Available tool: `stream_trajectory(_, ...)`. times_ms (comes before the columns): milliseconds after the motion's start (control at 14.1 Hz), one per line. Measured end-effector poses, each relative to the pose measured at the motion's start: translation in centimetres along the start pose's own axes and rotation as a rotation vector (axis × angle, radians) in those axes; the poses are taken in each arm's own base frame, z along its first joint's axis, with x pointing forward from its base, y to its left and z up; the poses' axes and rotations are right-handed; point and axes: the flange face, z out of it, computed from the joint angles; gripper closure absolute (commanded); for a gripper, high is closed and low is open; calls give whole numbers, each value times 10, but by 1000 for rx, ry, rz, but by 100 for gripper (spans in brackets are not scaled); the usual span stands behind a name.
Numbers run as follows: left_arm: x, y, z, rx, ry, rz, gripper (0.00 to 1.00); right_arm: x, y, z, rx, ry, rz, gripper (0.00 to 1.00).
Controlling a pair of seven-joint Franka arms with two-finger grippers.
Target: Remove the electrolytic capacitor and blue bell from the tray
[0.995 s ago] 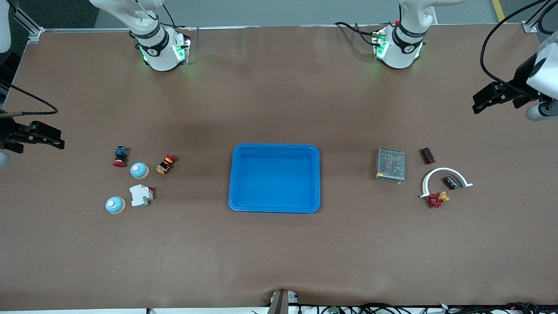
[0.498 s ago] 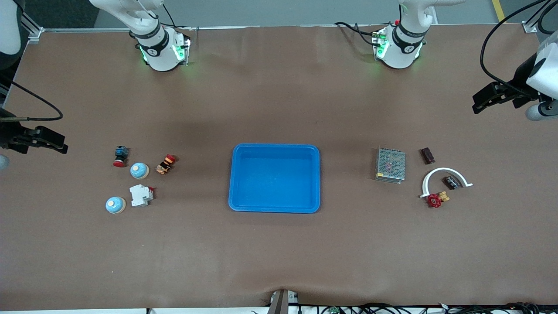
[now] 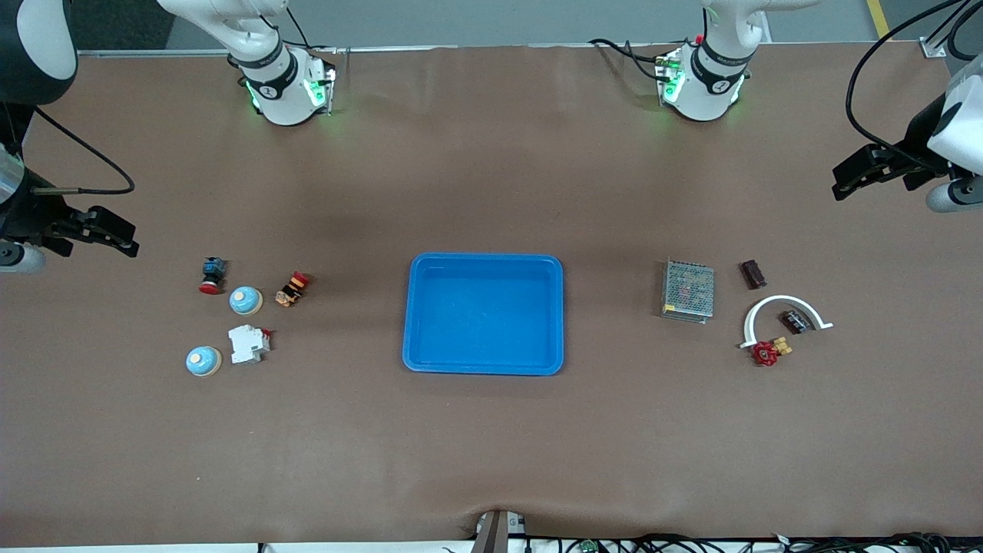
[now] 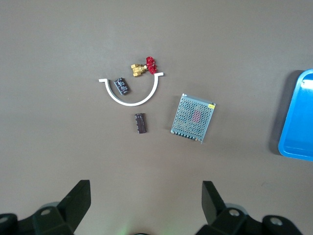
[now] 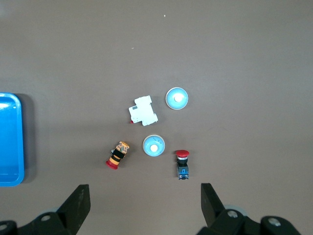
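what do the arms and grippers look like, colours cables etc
Both arms have glossy white bases with black bands and green lights. The left gripper and right gripper are black, each with two dark fingers and trailing black cables.

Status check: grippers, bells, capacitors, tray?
Left gripper and right gripper open, high over their table ends. Bells and capacitors untouched on table. Blue tray empty.

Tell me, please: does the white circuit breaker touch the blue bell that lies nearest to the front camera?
Apart. In the right wrist view, bare table shows between the white circuit breaker and that blue bell; the front view shows the same gap.
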Motion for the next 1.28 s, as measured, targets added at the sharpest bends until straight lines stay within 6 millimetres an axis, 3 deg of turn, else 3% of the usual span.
stream_trajectory(640,0,0,0,0,-1,-1,0,3,2,-5,-1,42,4,0)
stream_trajectory(995,-1,-1,1,2,-10,-1,0,4,2,-27,-1,92,7,0)
stream_trajectory(1279,-5,-2,-2,4,-19,-2,0,4,7,-30,20,98,26,0)
